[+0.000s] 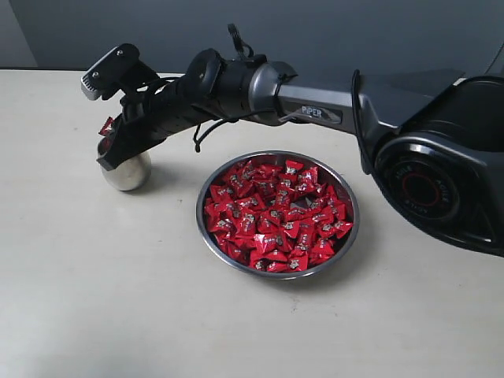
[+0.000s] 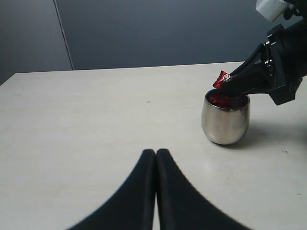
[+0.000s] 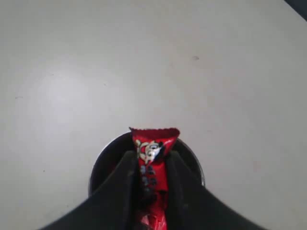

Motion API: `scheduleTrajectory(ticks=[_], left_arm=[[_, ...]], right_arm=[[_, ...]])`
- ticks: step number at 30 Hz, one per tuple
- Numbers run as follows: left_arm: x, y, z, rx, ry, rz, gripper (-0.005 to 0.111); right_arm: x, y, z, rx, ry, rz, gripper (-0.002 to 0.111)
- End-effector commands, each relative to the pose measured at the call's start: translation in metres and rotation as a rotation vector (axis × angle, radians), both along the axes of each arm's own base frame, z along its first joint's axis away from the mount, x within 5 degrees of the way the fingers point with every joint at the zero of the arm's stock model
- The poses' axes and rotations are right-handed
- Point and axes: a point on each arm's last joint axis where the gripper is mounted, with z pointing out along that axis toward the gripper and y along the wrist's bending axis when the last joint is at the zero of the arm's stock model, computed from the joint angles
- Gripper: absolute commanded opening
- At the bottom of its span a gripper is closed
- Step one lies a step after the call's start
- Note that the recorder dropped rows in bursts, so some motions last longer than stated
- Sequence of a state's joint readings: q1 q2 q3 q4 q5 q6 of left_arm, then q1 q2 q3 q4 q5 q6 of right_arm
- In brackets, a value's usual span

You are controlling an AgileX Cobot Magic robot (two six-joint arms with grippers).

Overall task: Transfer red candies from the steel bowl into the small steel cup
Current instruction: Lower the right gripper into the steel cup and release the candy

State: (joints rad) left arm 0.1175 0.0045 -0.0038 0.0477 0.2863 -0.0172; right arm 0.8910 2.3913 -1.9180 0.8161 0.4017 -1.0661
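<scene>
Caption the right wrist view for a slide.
Right gripper pinches one red candy directly over the small steel cup.

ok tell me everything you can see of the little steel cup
The small steel cup is a handleless tumbler of dull, brushed steel with a rounded, egg-like body. It stands upright on the pale table, left of the steel bowl in the exterior view and apart from it. Some red candies lie inside. The right gripper hangs right over its mouth, shut on one more candy; whether it touches the rim is unclear.
</scene>
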Motion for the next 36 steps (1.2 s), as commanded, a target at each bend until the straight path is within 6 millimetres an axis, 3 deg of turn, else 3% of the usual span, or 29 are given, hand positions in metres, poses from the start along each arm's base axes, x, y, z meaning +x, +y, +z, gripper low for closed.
scheduleTrajectory(ticks=[1, 18, 20, 24, 26, 36], left_arm=[[-0.0002, -0.0001, -0.0009, -0.004, -0.003, 0.001, 0.000], [-0.0002, -0.0001, -0.0009, -0.004, -0.003, 0.001, 0.000], [-0.0002, -0.0001, -0.0009, -0.004, -0.003, 0.001, 0.000], [-0.0002, -0.0001, -0.0009, -0.004, -0.003, 0.001, 0.000], [-0.0002, -0.0001, -0.0009, -0.004, -0.003, 0.001, 0.000], [-0.0002, -0.0001, -0.0009, -0.004, -0.003, 0.001, 0.000]], right_arm=[[0.0026, 0.0000, -0.0026, -0.001, -0.015, -0.007, -0.001], [0.0024, 0.0001, -0.0036, -0.003, -0.012, -0.005, 0.000], [0.0024, 0.0001, -0.0036, -0.003, -0.012, -0.005, 0.008], [0.0036, 0.0001, -0.0030, 0.002, -0.022, -0.015, 0.040], [0.0047, 0.0001, -0.0025, 0.007, -0.030, -0.024, 0.051], [0.0062, 0.0001, -0.0017, 0.013, -0.042, -0.037, 0.048]])
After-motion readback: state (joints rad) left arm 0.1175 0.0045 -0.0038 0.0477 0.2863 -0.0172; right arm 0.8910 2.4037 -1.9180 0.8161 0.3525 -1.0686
